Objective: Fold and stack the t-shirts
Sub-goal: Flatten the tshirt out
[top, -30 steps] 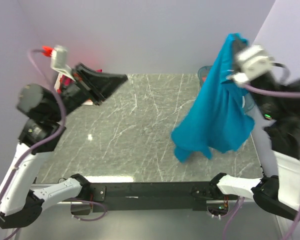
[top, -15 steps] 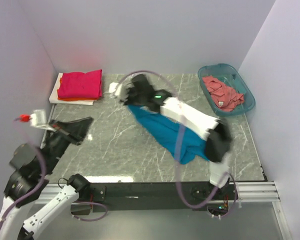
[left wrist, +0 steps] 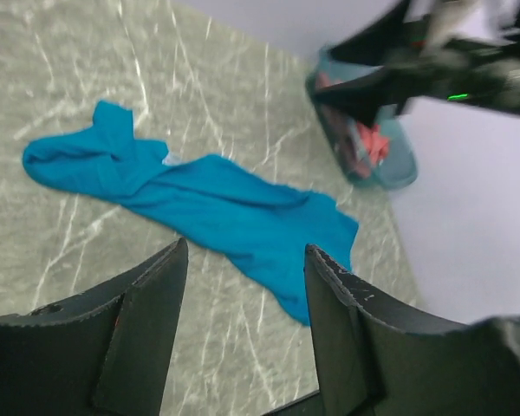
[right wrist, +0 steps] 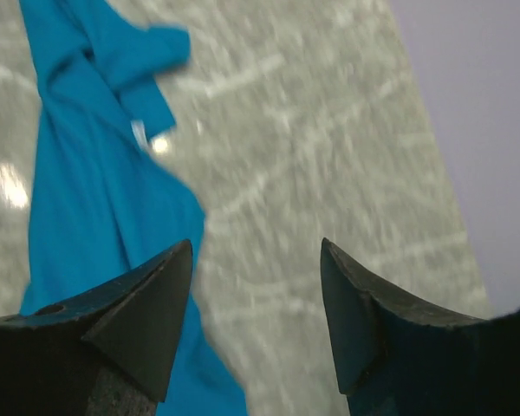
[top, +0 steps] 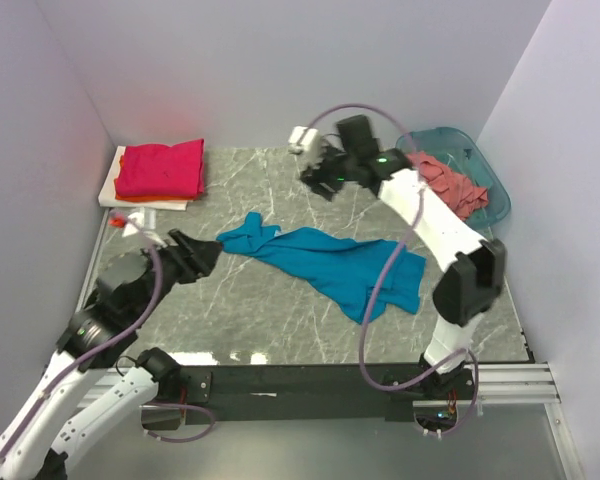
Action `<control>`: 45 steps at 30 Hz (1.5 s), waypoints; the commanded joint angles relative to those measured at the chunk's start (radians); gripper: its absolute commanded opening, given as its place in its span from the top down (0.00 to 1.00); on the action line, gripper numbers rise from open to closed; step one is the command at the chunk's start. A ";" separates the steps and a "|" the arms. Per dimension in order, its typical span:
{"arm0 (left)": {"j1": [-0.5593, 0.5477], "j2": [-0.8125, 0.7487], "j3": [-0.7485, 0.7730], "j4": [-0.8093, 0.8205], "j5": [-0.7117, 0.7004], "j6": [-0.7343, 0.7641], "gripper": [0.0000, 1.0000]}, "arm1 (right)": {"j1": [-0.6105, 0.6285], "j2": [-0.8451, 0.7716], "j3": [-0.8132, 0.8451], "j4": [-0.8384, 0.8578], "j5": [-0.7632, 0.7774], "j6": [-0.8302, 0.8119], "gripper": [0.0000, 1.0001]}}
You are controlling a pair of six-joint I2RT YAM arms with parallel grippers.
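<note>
One teal-blue t-shirt lies loose in a rumpled diagonal strip across the middle of my table. I see the magenta-red shirt folded at the far-left corner and the salmon-pink shirt heaped in the basket. My left gripper and right gripper both gape wide, holding nothing.

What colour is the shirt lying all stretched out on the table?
The t-shirt is plain teal-blue, no pattern. The left wrist view shows it best.

Overhead and wrist cameras all share the teal t-shirt.
</note>
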 commanded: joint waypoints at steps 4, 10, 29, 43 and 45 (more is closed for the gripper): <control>0.000 0.133 -0.009 0.104 0.132 0.025 0.38 | -0.168 0.041 -0.095 -0.290 -0.155 -0.027 0.34; 0.000 0.132 -0.087 0.160 0.137 -0.006 0.36 | -0.210 0.096 -0.178 -0.324 -0.153 0.021 0.36; 0.002 0.123 -0.109 0.117 0.033 -0.038 0.15 | -0.138 -0.009 -0.162 -0.500 -0.356 0.007 1.00; 0.005 0.086 -0.035 0.048 -0.139 -0.036 0.15 | 0.591 -0.013 -0.227 -0.496 -0.717 -0.074 0.55; 0.003 0.052 -0.052 0.046 -0.157 -0.046 0.14 | 0.565 0.022 -0.119 -0.582 -0.753 -0.113 0.33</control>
